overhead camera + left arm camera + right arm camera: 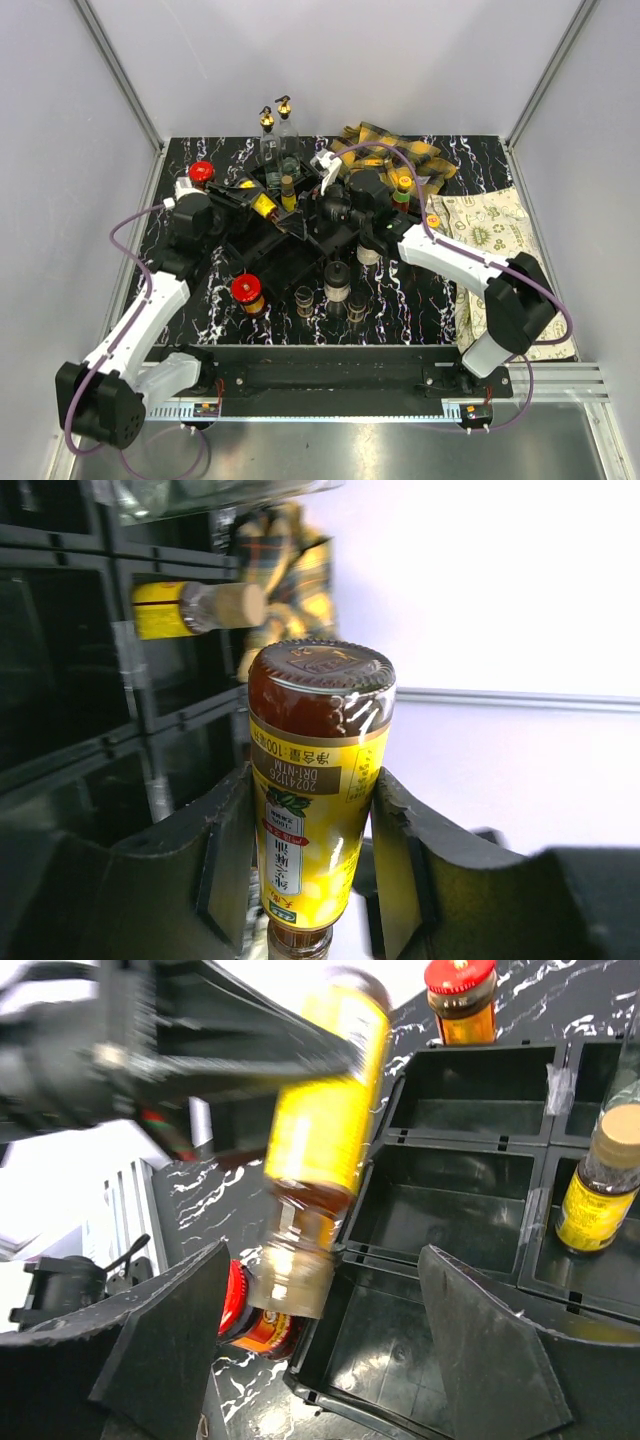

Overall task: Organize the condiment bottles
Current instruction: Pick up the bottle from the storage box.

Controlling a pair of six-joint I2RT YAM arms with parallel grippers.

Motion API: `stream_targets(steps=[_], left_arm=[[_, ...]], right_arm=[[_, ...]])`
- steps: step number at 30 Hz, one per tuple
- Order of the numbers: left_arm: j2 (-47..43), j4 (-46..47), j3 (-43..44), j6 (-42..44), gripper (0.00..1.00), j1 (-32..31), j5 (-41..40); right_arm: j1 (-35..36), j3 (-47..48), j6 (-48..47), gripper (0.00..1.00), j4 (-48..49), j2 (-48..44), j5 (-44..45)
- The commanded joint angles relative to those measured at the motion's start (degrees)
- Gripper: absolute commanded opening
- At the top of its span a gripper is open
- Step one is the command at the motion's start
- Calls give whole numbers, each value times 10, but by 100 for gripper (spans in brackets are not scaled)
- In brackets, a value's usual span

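Observation:
My left gripper (312, 792) is shut on a yellow-labelled sauce bottle (310, 810) and holds it tilted, cap down, at the left edge of the black divided tray (268, 252). The right wrist view shows this bottle (325, 1120) in the air over a red-lidded amber jar (250, 1315). My right gripper (322, 1260) is open and empty above the tray's compartments. A second yellow-labelled bottle (598, 1185) stands in a compartment. Two clear gold-spouted glass bottles (277, 130) stand at the tray's far side. Another red-lidded jar (202, 173) stands at the far left.
Several black-capped shakers (337, 281) stand on the marble table in front of the tray. A yellow plaid cloth (385, 150) with a bottle (403, 190) in front of it lies at the back right. A patterned cloth (490, 230) lies on the right.

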Motion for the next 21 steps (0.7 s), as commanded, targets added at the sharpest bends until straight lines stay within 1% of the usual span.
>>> stream_targets(steps=[1, 5, 8, 11, 16, 21], left_arm=[[-49, 109, -15, -73, 0, 5, -38], [-64, 116, -28, -92, 0, 5, -50], [-73, 131, -47, -107, 0, 5, -55], [-82, 157, -72, -123, 0, 5, -60], [-90, 180, -90, -140, 0, 5, -66], [-91, 204, -105, -150, 0, 4, -74]], right_arm=[[9, 27, -10, 85, 26, 10, 24], [14, 25, -5, 83, 38, 15, 49], [15, 14, 8, 82, 73, 17, 58], [15, 16, 23, 80, 90, 29, 48], [16, 17, 46, 75, 108, 45, 31], [17, 13, 59, 72, 117, 49, 23]])
